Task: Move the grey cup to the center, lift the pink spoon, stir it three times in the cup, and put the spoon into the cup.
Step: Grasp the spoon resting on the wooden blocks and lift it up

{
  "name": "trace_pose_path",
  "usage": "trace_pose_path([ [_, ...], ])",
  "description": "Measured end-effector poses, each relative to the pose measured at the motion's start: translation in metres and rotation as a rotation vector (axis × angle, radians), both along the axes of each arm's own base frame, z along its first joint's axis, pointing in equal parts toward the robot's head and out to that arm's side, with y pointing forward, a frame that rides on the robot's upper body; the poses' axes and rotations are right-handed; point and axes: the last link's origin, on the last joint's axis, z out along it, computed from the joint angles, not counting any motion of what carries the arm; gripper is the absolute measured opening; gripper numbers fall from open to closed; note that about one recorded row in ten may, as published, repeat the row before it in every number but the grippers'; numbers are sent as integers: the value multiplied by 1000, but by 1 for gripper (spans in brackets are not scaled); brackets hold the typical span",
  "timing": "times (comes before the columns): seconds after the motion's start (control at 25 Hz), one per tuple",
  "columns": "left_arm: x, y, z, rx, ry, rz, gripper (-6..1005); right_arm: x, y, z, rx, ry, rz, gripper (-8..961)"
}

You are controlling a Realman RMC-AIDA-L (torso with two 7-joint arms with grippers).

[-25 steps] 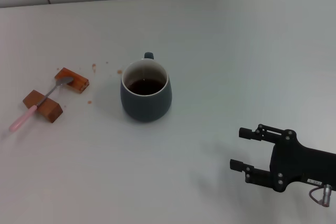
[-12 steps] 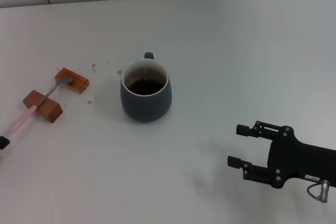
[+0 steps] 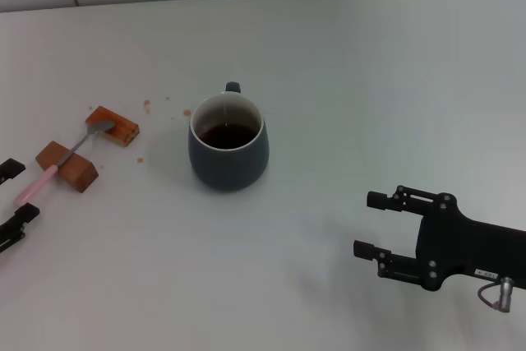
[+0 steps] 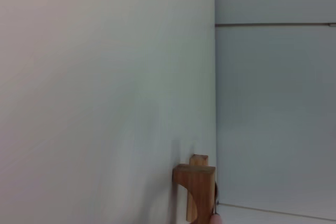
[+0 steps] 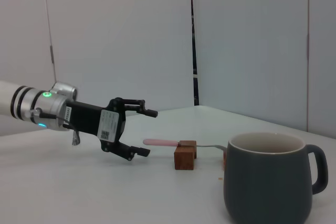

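The pink spoon point(image 3: 49, 170) lay propped across two wooden blocks point(image 3: 67, 165) left of the grey cup point(image 3: 228, 142), handle end pointing at the left gripper point(image 3: 15, 195), whose fingers stood open and empty just short of it, while the right gripper point(image 3: 371, 223) hung open, well apart.

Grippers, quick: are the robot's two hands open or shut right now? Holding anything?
Left gripper: open, empty, at the pink spoon's handle end.
Right gripper: open, empty, off to the right of the grey cup.
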Motion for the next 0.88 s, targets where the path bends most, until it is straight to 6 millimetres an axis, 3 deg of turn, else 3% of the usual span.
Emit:
trace_pose_path([
  [0.88, 9, 25, -15, -8, -8, 6, 842, -5, 10, 0, -1, 0, 3, 708],
])
